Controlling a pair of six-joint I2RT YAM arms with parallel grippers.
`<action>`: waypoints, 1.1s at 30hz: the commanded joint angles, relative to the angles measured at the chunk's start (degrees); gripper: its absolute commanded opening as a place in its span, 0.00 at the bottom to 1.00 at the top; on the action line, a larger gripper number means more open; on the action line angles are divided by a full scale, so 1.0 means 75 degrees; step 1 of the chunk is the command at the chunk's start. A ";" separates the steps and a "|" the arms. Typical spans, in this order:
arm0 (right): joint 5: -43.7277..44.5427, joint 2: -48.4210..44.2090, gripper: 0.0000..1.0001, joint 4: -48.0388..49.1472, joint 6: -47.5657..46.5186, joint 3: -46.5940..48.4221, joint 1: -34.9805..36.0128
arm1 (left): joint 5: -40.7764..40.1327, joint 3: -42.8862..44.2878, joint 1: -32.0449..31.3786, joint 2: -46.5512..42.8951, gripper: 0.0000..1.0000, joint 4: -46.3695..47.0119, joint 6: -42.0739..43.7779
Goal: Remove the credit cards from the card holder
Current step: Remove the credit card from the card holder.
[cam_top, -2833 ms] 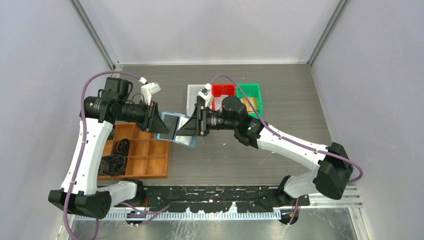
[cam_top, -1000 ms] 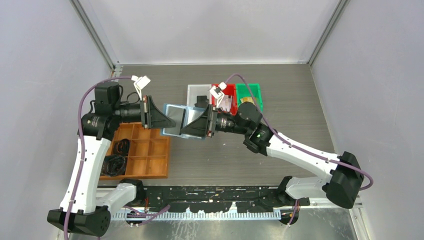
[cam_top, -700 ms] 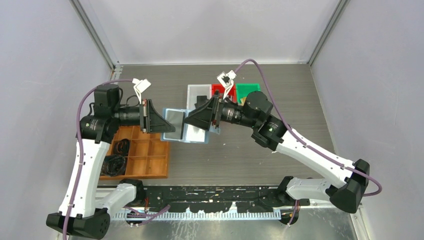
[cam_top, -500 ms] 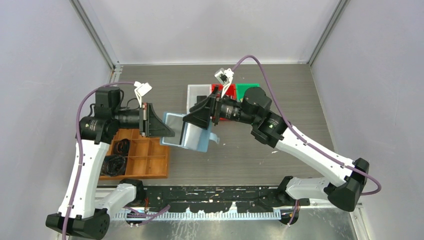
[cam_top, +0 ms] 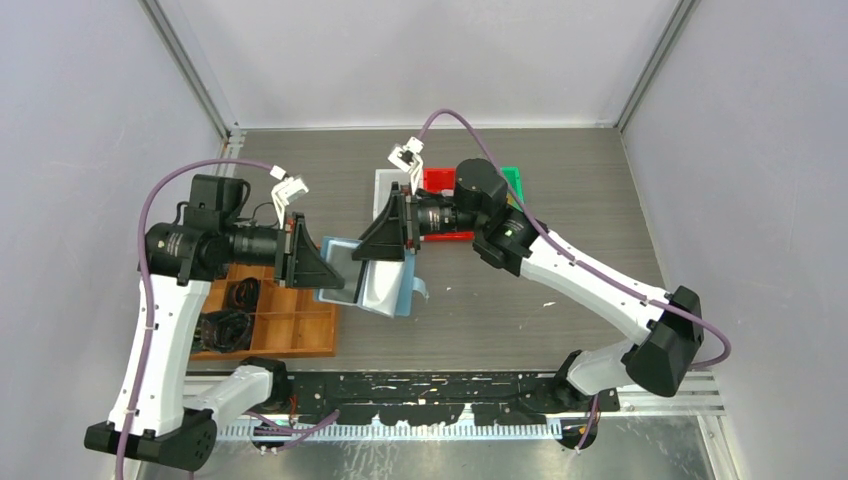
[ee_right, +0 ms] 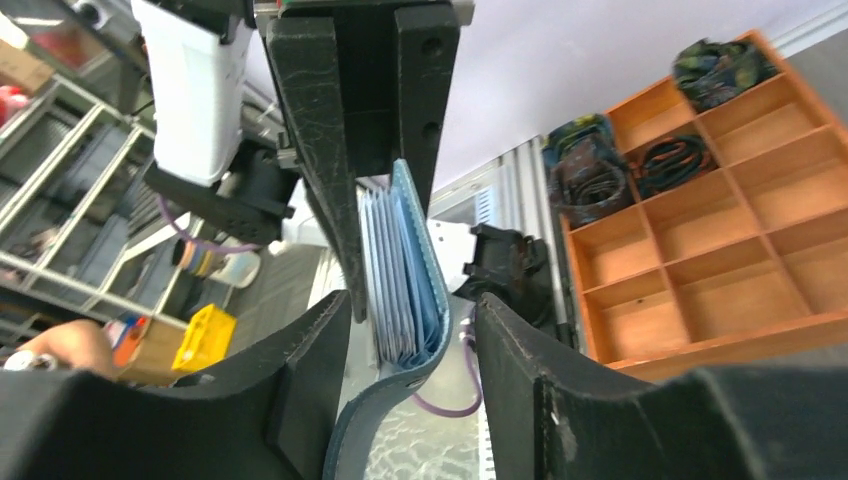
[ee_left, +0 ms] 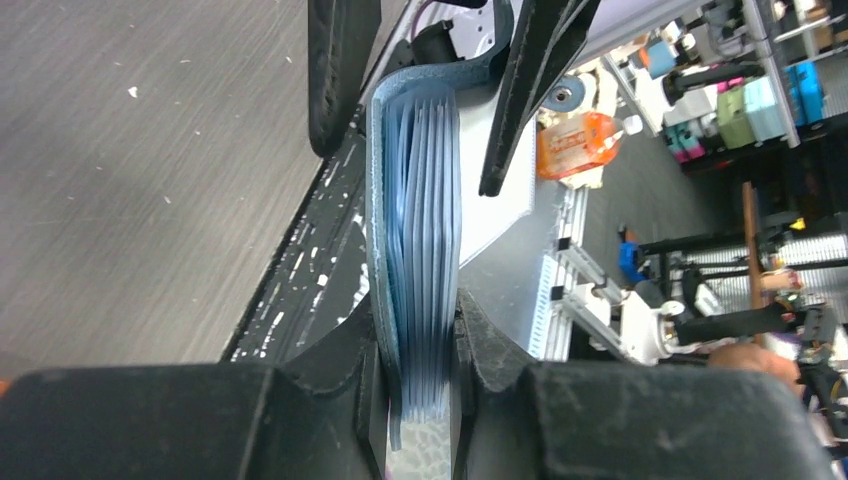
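The teal-blue card holder (cam_top: 388,288) hangs in the air above the table, between the two arms. My left gripper (cam_top: 325,276) is shut on its stack of pale blue pockets (ee_left: 425,230), seen edge-on in the left wrist view. A dark card face (cam_top: 345,264) shows in the holder's open side. I cannot tell other credit cards from the pocket leaves. My right gripper (ee_right: 412,315) is open, one finger on each side of the holder's far edge (ee_right: 405,270), with a gap on its right side. The outer flap (ee_right: 370,420) curls down beside the left finger.
A brown wooden compartment tray (cam_top: 300,325) with black cables lies under the left arm. White (cam_top: 385,185), red (cam_top: 442,180) and green (cam_top: 514,180) bins stand behind the right gripper. The tray (ee_right: 720,200) also shows in the right wrist view.
Both grippers have brought the card holder higher. The right wrist swung back around to the holder's far edge, and its jaws widened, then narrowed. The left grip has not changed.
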 commanded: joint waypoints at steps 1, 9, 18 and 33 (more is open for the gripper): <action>-0.1089 0.0059 0.53 0.1208 0.0840 -0.0076 0.0005 | -0.0052 0.0612 -0.0133 0.0063 0.00 -0.0829 0.1217; -0.1071 -0.0134 0.30 0.1162 0.0634 -0.0426 0.0016 | -0.0544 0.0757 -0.0139 0.0052 0.00 -0.0858 0.1433; -0.0023 -0.0695 0.01 0.2577 0.1083 -0.1210 0.0001 | 0.0055 -0.0389 -0.0136 -0.0455 0.61 0.0482 -0.0332; 0.0196 -0.1055 0.02 0.3401 0.1260 -0.1892 0.0010 | 0.0043 -0.1860 -0.0123 -0.1139 0.19 0.4208 -0.3980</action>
